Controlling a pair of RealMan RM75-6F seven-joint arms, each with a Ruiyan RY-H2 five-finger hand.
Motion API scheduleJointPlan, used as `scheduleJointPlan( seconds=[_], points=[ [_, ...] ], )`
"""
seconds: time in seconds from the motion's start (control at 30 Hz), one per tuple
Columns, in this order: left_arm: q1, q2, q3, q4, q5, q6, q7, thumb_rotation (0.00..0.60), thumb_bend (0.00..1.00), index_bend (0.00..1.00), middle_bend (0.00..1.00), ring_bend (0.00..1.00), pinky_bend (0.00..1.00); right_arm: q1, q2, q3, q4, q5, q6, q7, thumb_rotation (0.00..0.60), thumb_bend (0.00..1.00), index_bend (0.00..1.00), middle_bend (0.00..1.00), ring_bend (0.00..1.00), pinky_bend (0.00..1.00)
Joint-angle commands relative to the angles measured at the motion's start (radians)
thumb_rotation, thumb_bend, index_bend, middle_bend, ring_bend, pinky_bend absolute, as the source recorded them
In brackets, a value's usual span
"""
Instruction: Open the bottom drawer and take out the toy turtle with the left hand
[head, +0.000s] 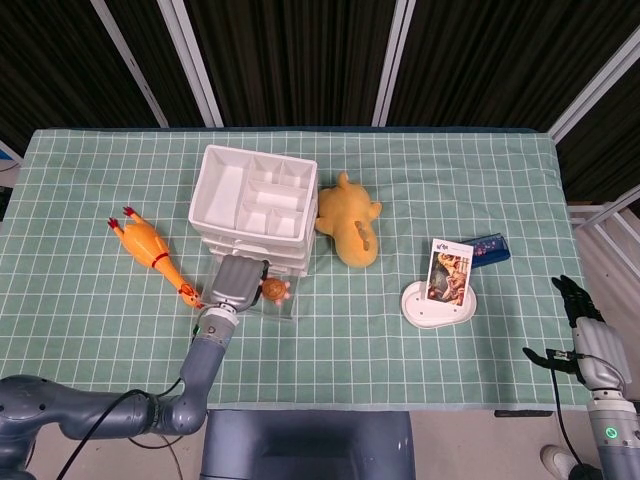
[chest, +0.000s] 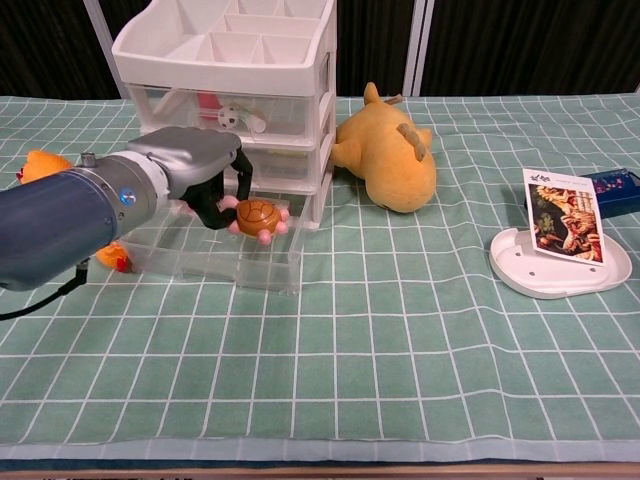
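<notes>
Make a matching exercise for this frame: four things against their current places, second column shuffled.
Things:
1. toy turtle
2. rubber chicken
3. picture card
4. yellow plush

Places:
A. lying to the right of the drawer unit
B. standing on the white dish
C. held by the left hand above the open bottom drawer
D. lying to the left of the drawer unit

Pairs: 1-C, 2-D, 3-B, 4-A

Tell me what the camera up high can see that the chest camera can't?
Only the head view shows the right hand, off past the table's edge, and the whole rubber chicken. Only the chest view shows the small things inside the drawers. Both show the left hand holding the toy turtle above the open bottom drawer, and the yellow plush.
</notes>
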Motion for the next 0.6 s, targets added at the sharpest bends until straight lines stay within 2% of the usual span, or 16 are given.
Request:
scheduleJointPlan(
  seconds=[0.03,0.23,0.37,0.6],
  points=[
    [0.023,0.048,-0.002,-0.086,0.041,0.048,-0.006,0.6,0.46,0.58,1.0,1.0,1.0,0.0,0.0,0.0,0.0,-0.001,0.001,-0.001,0.6,0.1,0.0,0.0,0.0,0.18],
    [0.072,0.117,0.029,-0.222,0.08,0.121,0.001,0.6,0.46,0.58,1.0,1.0,1.0,0.0,-0.001,-0.001,0.001,-0.003,0.004,-0.009,0.6,0.1,0.0,0.0,0.0,0.18],
    [0.112,0.163,0.068,-0.319,0.116,0.167,0.002,0.6,0.46,0.58,1.0,1.0,1.0,-0.001,-0.004,-0.001,0.002,-0.003,0.007,-0.017,0.6,0.1,0.0,0.0,0.0,0.18],
    [0.188,0.245,0.188,-0.47,0.199,0.225,0.019,0.6,0.46,0.58,1.0,1.0,1.0,-0.003,-0.005,-0.001,-0.002,0.0,0.011,-0.027,0.6,0.1,0.0,0.0,0.0,0.18]
  ],
)
